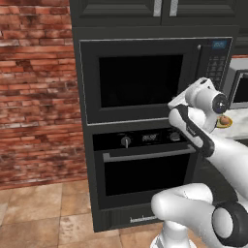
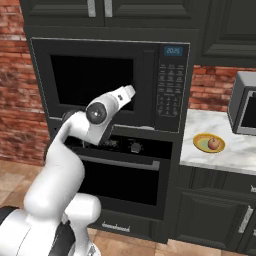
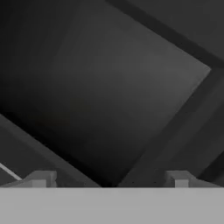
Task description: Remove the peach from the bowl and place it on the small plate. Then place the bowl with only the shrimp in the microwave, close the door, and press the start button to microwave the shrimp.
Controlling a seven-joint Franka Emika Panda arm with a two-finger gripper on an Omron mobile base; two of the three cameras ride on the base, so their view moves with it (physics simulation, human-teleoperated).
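The built-in microwave (image 2: 100, 80) (image 1: 140, 80) has its door shut, with a dark window. Its keypad (image 2: 170, 85) (image 1: 216, 63) sits on the right side. My gripper (image 3: 109, 180) (image 2: 131, 91) is open and empty, close in front of the door glass near the window's lower right. The peach (image 2: 214, 144) (image 1: 224, 119) lies on the small yellow plate (image 2: 202, 142) (image 1: 223, 124) on the marble counter to the right. The bowl with the shrimp is hidden from view.
A wall oven (image 2: 125, 170) (image 1: 145, 167) with knobs and a bar handle sits under the microwave. A second silver appliance (image 2: 245, 105) (image 1: 240, 87) stands on the counter (image 2: 225, 155) at the far right. Brick wall runs to the left (image 1: 38, 97).
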